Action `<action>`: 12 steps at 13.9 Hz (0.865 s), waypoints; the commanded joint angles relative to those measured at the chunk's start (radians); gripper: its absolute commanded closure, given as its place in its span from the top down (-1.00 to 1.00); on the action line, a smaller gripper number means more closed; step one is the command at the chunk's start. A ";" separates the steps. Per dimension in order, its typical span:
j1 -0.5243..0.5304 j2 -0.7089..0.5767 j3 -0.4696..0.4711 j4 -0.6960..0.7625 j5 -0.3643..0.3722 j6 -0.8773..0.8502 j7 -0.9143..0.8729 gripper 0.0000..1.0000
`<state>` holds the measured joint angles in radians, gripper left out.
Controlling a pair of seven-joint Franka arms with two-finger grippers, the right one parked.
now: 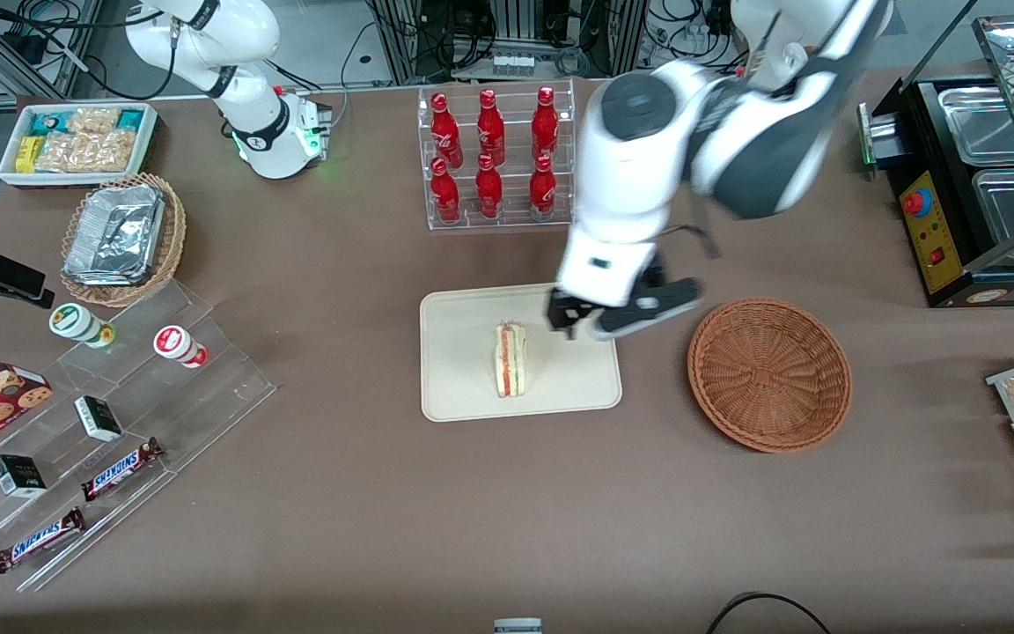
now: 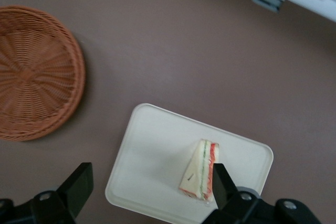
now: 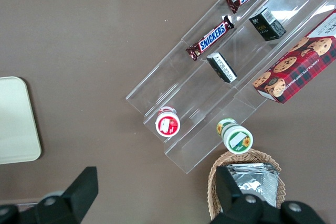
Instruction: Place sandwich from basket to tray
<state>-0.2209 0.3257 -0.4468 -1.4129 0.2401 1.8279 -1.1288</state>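
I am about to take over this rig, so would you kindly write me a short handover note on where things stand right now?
Gripper: open, holding nothing, above the tray's edge nearest the basket.
Sandwich: standing on its edge in the middle of the tray, clear of the fingers.
Basket: empty, beside the tray toward the working arm's end of the table.
Done: the sandwich is out of the basket and on the tray.
Left: probably only pulling the arm away; nothing else looks outstanding.
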 commanded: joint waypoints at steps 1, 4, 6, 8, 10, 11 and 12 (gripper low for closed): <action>0.098 -0.083 -0.007 -0.043 -0.041 -0.086 0.097 1.00; 0.159 -0.148 0.046 -0.046 -0.109 -0.177 0.260 1.00; 0.163 -0.189 0.152 -0.049 -0.185 -0.209 0.395 1.00; 0.166 -0.220 0.232 -0.047 -0.194 -0.284 0.583 1.00; 0.164 -0.240 0.295 -0.055 -0.194 -0.326 0.748 1.00; 0.164 -0.258 0.325 -0.070 -0.197 -0.331 0.823 1.00; 0.164 -0.283 0.362 -0.092 -0.212 -0.331 0.893 1.00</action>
<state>-0.0560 0.1073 -0.1309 -1.4398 0.0590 1.5013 -0.3527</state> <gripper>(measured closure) 0.000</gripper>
